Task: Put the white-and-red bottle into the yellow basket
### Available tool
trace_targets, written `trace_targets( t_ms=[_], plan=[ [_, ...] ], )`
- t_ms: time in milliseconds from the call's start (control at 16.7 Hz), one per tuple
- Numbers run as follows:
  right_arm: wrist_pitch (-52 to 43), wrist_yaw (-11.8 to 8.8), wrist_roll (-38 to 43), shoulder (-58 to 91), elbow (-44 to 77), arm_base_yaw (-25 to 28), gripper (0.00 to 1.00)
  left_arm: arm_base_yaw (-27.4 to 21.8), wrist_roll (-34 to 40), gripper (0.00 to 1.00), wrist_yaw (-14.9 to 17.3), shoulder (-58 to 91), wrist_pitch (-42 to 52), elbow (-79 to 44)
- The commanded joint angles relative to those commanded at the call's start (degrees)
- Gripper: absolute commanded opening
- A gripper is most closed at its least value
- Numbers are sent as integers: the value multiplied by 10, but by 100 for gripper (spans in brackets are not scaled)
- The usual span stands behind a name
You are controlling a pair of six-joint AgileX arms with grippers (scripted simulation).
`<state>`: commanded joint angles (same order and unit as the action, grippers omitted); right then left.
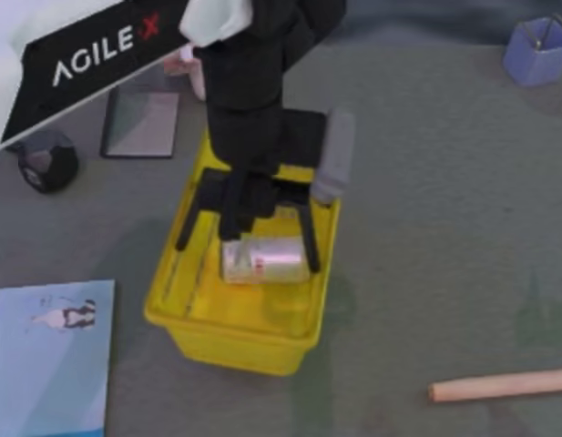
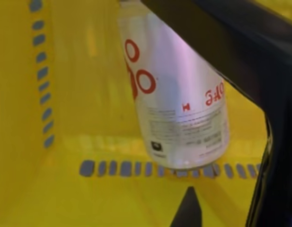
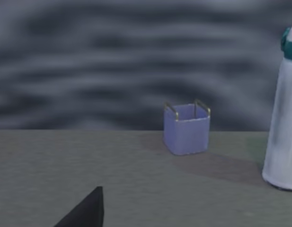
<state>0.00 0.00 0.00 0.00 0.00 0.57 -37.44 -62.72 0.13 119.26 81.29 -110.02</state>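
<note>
The white-and-red bottle (image 1: 271,259) lies on its side on the floor of the yellow basket (image 1: 240,350), under the basket's black folding handle (image 1: 310,232). My left gripper (image 1: 235,232) hangs inside the basket just above the bottle's left end, open and holding nothing. In the left wrist view the bottle (image 2: 179,109) rests on the yellow floor with its base toward a slotted wall (image 2: 22,118), apart from the one fingertip (image 2: 188,210) that shows. My right gripper is out of the top view; its wrist view shows one fingertip (image 3: 89,213) over bare table.
A blue-purple box (image 1: 538,50) stands at the back right, also in the right wrist view (image 3: 187,128), next to a tall white bottle with a teal cap (image 3: 283,123). A wooden rod (image 1: 504,385) lies front right. A dark-framed panel (image 1: 141,123), a black round object (image 1: 48,162) and a blue sheet (image 1: 48,360) are on the left.
</note>
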Motion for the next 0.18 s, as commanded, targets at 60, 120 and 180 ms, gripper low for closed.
trace_targets(
  t_ms=[60,120,180],
  plan=[
    [0,0,0,0,0,0,100,6,-4,0,0,-4,17,-14],
    [0,0,0,0,0,0,100,10,-7,0,0,-8,29,-24],
    [0,0,0,0,0,0,100,13,-8,0,0,-10,34,-28]
  ],
)
